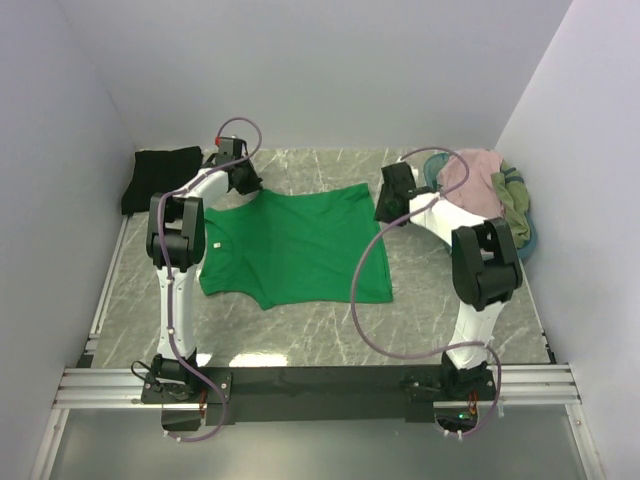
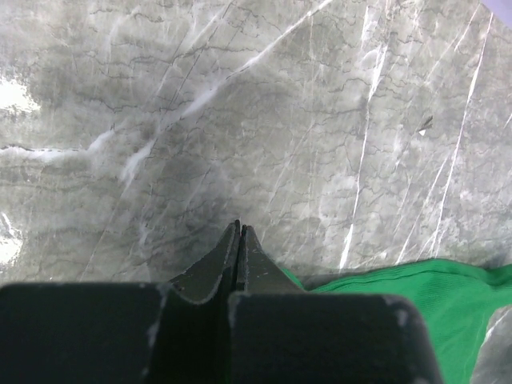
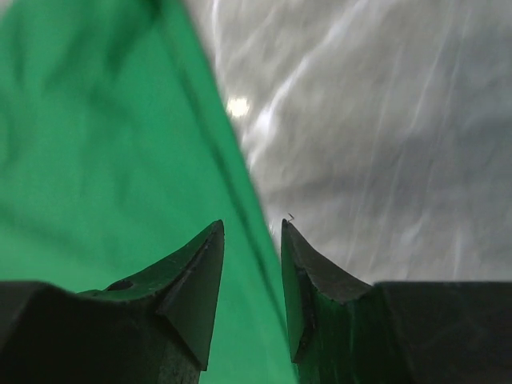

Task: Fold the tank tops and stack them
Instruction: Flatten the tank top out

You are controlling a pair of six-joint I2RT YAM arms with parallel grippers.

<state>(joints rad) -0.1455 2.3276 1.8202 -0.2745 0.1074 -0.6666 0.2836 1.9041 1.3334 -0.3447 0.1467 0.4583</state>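
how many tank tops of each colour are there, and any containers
green tank top: 1
black tank top: 1
pink tank top: 1
olive tank top: 1
teal basket: 1
total: 5 things, 4 of them tank tops

Grey veined marble table point(image 1: 300, 335). Lying directly on it:
- Centre: green tank top point(image 1: 300, 245), spread flat, neck end toward the left edge.
- Far left corner: black tank top point(image 1: 160, 175), folded compactly.
- Far right corner: teal basket point(image 1: 528, 238), against the right edge.
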